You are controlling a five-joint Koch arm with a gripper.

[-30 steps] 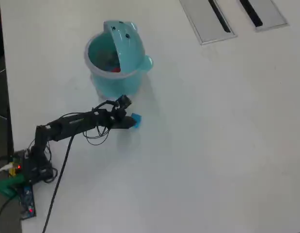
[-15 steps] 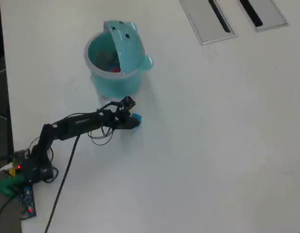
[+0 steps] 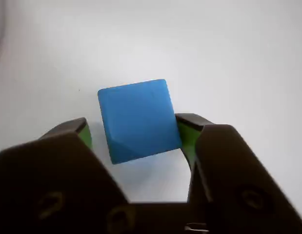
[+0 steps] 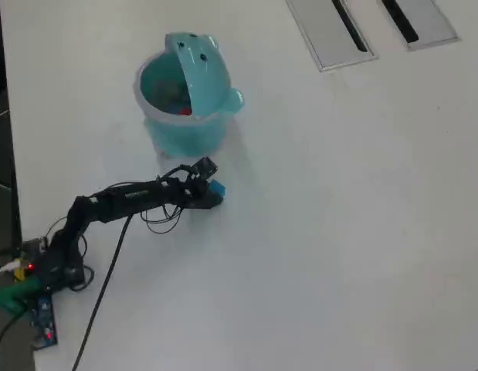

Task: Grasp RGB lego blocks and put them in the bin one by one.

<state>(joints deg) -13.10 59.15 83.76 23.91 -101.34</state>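
A blue lego block (image 3: 138, 119) lies on the white table, tilted, between the jaws of my gripper (image 3: 133, 130). The right green-padded finger (image 3: 186, 132) touches its side. The left finger (image 3: 81, 130) stands a little apart from it, so the gripper is open around the block. In the overhead view the blue block (image 4: 216, 188) shows at the tip of the gripper (image 4: 211, 196), just below the turquoise bin (image 4: 211, 127). The bin's animal-face lid (image 4: 201, 66) is tipped up, and something red (image 4: 183, 110) lies inside.
Two grey slotted panels (image 4: 331, 31) are set into the table at the top right of the overhead view. The arm's base and cables (image 4: 38, 270) sit at the left edge. White table (image 4: 339, 232) spreads to the right and below.
The arm has stretched a little further right, bringing the gripper's jaws around the blue block. The block has barely shifted.
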